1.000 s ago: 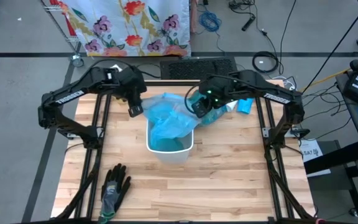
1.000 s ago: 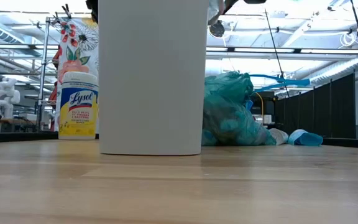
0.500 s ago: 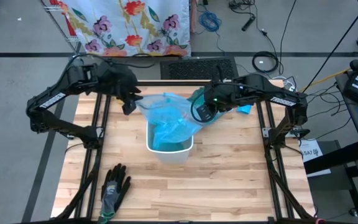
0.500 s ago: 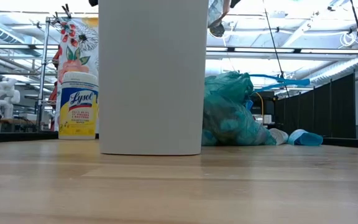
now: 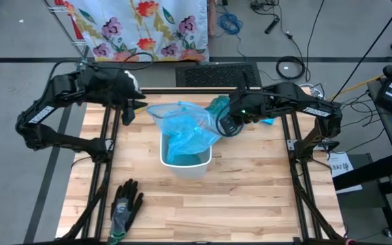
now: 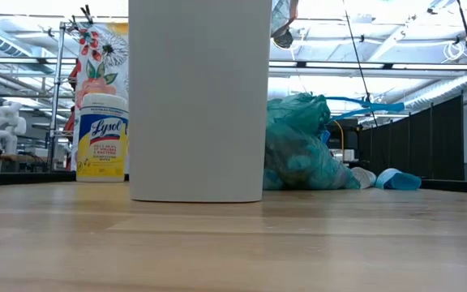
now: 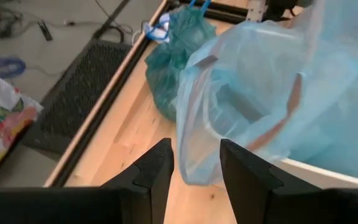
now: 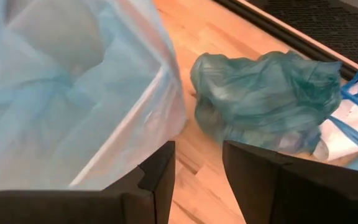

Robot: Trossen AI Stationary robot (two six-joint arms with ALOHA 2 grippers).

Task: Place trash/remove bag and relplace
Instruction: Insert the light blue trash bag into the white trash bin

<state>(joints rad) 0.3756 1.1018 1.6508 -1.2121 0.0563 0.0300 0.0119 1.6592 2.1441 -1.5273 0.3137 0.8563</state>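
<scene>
A white bin (image 5: pixel 186 162) (image 6: pixel 199 97) stands mid-table. A light-blue bag (image 5: pixel 182 129) sits with its lower part inside the bin and its wide mouth standing above the rim. My left gripper (image 5: pixel 128 114) (image 7: pixel 196 149) is open just off the bag's far-left corner (image 5: pixel 149 108), and the bag (image 7: pixel 272 93) hangs ahead of its fingers. My right gripper (image 5: pixel 226 126) (image 8: pixel 199 152) is open beside the bag's right edge (image 8: pixel 160 93). A tied teal bag (image 5: pixel 218 106) (image 6: pixel 302 154) (image 8: pixel 266 93), full, lies on the table behind the bin. No loose trash shows. My right gripper has one finger (image 8: pixel 157 168) close beside the bag's right rim (image 8: pixel 166 127). I cannot tell whether it touches. Nothing lies between the two fingers.
A black-and-grey glove (image 5: pixel 124 207) lies near the front left. A Lysol canister (image 6: pixel 102 136) stands at the far side. A blue roll (image 5: pixel 268 116) (image 6: pixel 397 180) lies at the far right by the teal bag. Bare wood lies at the near side of the bin.
My left gripper has drawn back from the bag toward the table's far-left corner, rising and tipping nearer to level. My right gripper has shifted a little toward the right edge. The bag's mouth has spread wider above the bin, its far-left corner reaching farther out.
</scene>
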